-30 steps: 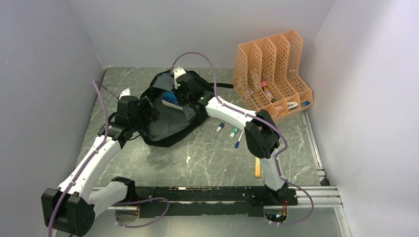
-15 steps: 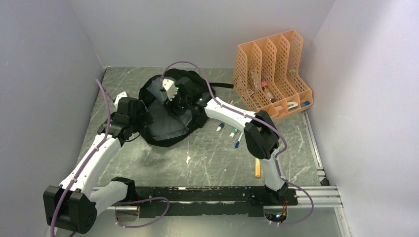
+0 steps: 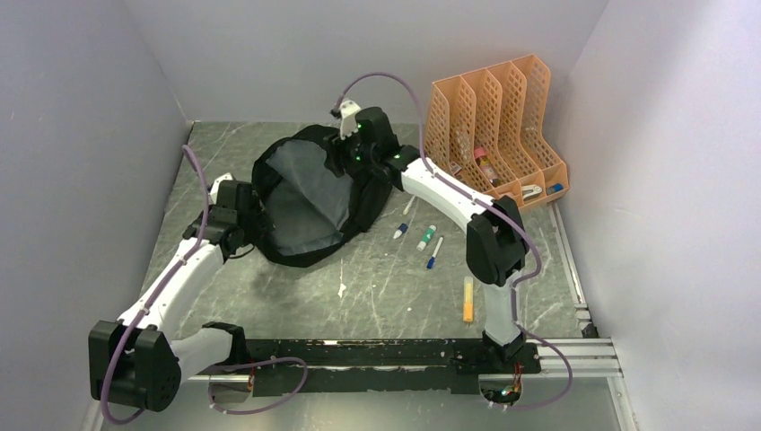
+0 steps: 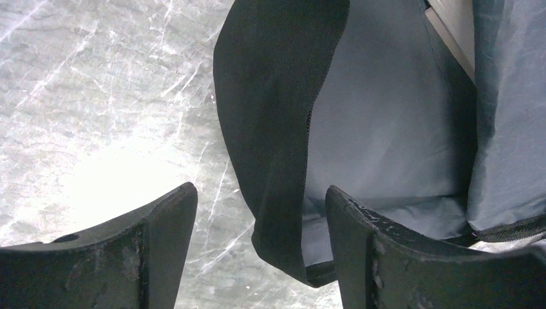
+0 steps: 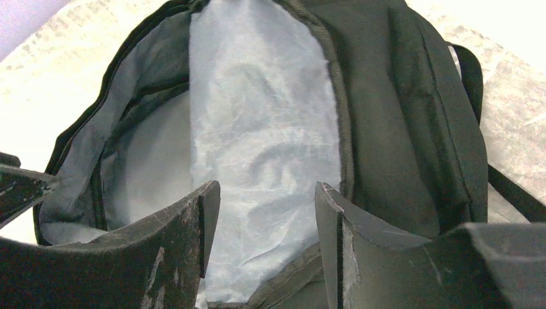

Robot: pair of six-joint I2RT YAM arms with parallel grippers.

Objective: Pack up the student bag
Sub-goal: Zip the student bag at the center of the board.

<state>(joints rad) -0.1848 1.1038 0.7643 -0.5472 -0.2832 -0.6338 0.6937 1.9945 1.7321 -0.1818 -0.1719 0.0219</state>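
Note:
The student bag (image 3: 359, 193), a floppy black backpack, lies mid-table with its pale grey lining turned up. My right gripper (image 3: 346, 153) hovers over its far rim, open and holding nothing. In the right wrist view that gripper (image 5: 264, 219) looks down on the bag (image 5: 399, 116) and its grey lining (image 5: 257, 122). My left gripper (image 3: 254, 215) sits at the bag's left edge. In the left wrist view the left gripper (image 4: 261, 225) is open. A black fold of the bag (image 4: 277, 141) hangs between its jaws, nearer the right finger (image 4: 360, 244), unpinched.
An orange mesh file organiser (image 3: 494, 135) with small items stands at the back right. Three pens (image 3: 425, 237) lie on the table right of the bag. An orange marker (image 3: 467, 299) lies nearer the front. Grey walls close in left and right.
My right gripper opened and pulled out of the bag toward the back. The blue-and-white item seen in the opening no longer shows. The left jaws narrowed a little around the bag's edge.

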